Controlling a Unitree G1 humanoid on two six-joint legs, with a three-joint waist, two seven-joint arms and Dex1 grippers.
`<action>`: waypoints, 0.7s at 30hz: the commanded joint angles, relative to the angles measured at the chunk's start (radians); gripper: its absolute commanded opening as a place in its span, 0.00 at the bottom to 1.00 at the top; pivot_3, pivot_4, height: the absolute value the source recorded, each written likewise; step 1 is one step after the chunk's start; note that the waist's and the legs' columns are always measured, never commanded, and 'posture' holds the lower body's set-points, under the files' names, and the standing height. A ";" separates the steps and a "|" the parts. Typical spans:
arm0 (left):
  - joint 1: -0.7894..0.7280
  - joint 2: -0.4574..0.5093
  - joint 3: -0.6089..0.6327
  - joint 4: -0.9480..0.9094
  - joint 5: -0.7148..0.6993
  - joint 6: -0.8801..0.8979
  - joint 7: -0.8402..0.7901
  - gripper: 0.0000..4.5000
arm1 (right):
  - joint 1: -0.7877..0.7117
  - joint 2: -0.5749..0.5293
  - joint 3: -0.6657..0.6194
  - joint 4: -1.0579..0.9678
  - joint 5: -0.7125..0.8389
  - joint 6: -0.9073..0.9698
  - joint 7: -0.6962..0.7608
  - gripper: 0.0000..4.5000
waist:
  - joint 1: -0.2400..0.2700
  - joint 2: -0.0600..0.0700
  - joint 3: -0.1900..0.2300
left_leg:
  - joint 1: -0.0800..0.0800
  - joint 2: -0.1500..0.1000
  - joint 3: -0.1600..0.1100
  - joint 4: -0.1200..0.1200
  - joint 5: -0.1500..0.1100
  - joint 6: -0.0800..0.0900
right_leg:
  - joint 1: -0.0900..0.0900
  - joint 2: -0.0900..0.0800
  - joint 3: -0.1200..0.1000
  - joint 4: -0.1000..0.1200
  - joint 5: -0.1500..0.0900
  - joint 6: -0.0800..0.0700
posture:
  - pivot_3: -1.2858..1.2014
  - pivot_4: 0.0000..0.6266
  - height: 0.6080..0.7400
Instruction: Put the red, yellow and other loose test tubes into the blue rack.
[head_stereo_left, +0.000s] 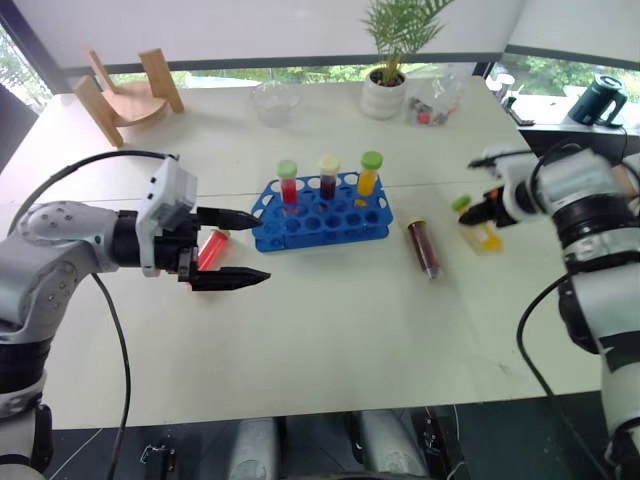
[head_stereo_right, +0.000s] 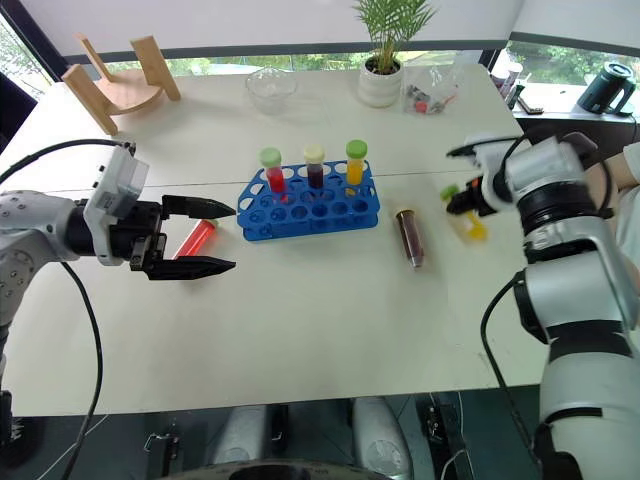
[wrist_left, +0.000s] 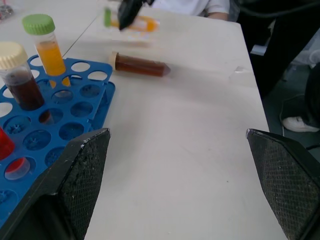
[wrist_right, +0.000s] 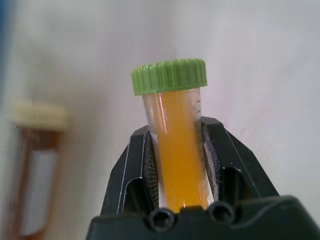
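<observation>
Your right end effector (wrist_right: 177, 165) is clamped on a yellow tube (wrist_right: 175, 145) with a green cap, raised off the surface (head_stereo_left: 330, 320). Your left end effector (head_stereo_left: 232, 247) stands wide open, empty, just beside a red tube (head_stereo_left: 211, 247) lying left of the blue rack (head_stereo_left: 320, 212). A brown tube (head_stereo_left: 423, 248) lies right of the rack.

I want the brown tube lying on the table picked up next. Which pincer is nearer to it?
Right. The right pincer, shut on a yellow tube, is just beyond the brown tube; the left pincer waits open across the blue rack.
</observation>
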 joint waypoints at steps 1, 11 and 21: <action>0.000 0.003 0.039 -0.011 0.001 -0.011 0.032 1.00 | 0.182 0.076 -0.305 -0.552 0.202 -0.009 -0.058 0.18 | -0.003 -0.001 0.000 | 0.000 0.001 -0.001 0.000 0.000 0.001 | 0.000 0.001 -0.001 0.000 0.000 0.000 | 0.52 0.24 1.00; -0.023 -0.020 0.011 -0.011 0.001 -0.006 0.062 1.00 | 0.554 0.569 -0.464 -0.788 0.304 -0.630 -0.284 0.18 | 0.002 -0.001 0.000 | 0.002 0.004 -0.001 0.008 0.001 -0.003 | 0.002 0.005 0.000 0.009 0.000 -0.002 | 0.52 0.24 1.00; -0.043 -0.037 -0.006 -0.016 0.005 -0.009 0.079 1.00 | 0.590 0.623 -0.366 -0.473 0.231 -0.948 -0.303 0.18 | -0.005 -0.001 0.000 | 0.006 0.006 -0.002 0.009 0.001 -0.003 | 0.004 0.008 0.001 0.012 0.000 -0.003 | 0.52 0.24 1.00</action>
